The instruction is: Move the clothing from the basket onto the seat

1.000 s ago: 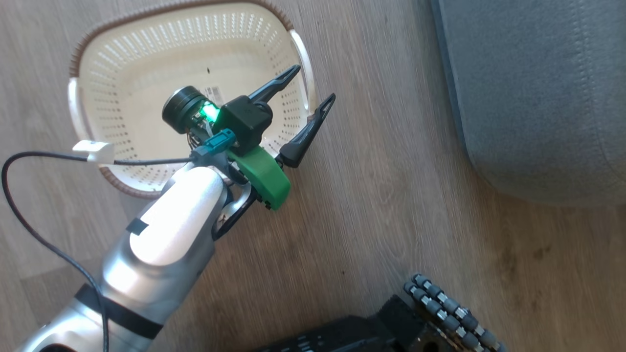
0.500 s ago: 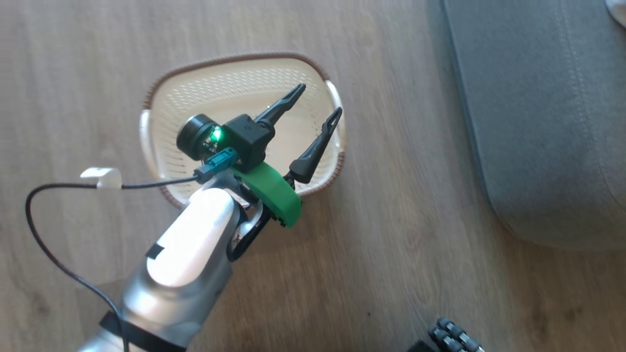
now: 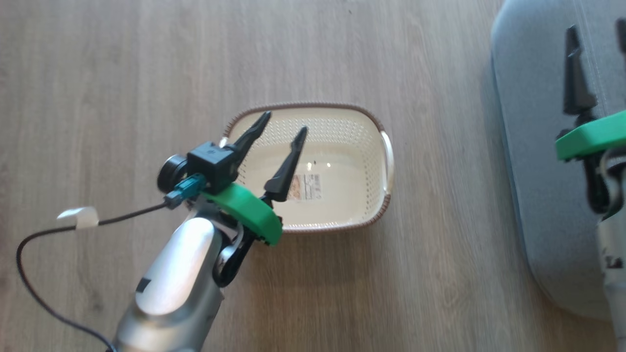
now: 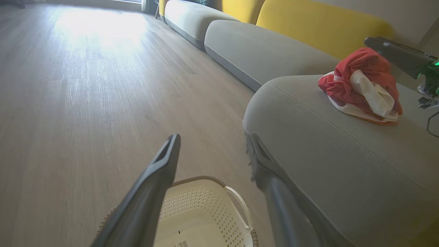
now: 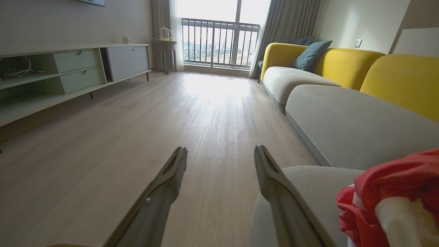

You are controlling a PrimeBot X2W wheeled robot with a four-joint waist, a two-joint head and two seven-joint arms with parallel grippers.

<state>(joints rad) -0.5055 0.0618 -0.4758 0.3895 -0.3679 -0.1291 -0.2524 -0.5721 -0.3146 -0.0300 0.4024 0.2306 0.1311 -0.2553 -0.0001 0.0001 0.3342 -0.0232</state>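
The grey seat [image 3: 538,195] lies under the right gripper [image 3: 597,29] and well to the right of the left gripper [image 3: 285,122]. The cream basket [image 3: 362,142] stands on the wooden floor [image 3: 146,73] directly below the left gripper, whose fingers hang over its left half. The basket holds nothing but the label sticker [image 3: 308,187] on its bottom, just right of the left gripper's right finger. The red and white clothing [image 4: 360,85] lies bunched in a heap on the seat, just to the right of the right gripper [image 5: 220,148] and clear of its fingers. Both grippers have their fingers spread apart with nothing between them, as the left wrist view shows for the left gripper [image 4: 212,135].

Half a second ago the head camera pointed elsewhere. The whole basket now sits further right and lower in that view, and the right gripper has come into it above the seat. The left gripper's fingers hung over the basket's middle and right side then, and now hang over its left end. The basket was bare then too.

In the head view the frame edge cuts off the right gripper's second finger, and the left gripper hides the basket's left handle. The right wrist view crops the clothing [image 5: 394,192] at its corner. No lettering can be made out on the fabric.
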